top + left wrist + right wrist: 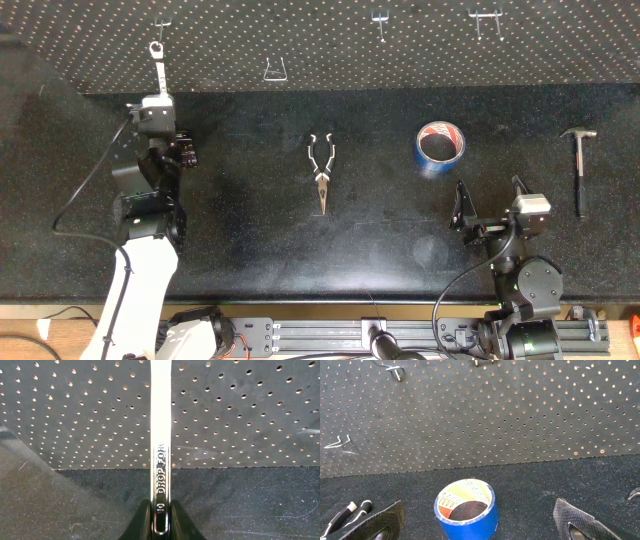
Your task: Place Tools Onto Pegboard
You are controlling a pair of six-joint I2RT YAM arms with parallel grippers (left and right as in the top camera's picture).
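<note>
A slim silver wrench (158, 62) points up along the perforated pegboard (330, 45), its lower end pinched in the left hand (161, 522). On the black table (250, 240), pliers (321, 172) lie with their nose pointing away from the board. A blue tape roll (440, 145) sits to their right. A hammer (578, 165) lies farthest right, head toward the board.

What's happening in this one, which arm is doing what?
The left gripper is shut on a wrench and holds it up against the pegboard, its top end close to a hook but not visibly hung on it. The right gripper is open and empty, low over the table, facing the blue tape roll. The pliers and the hammer lie on the table, not yet hung.
</note>
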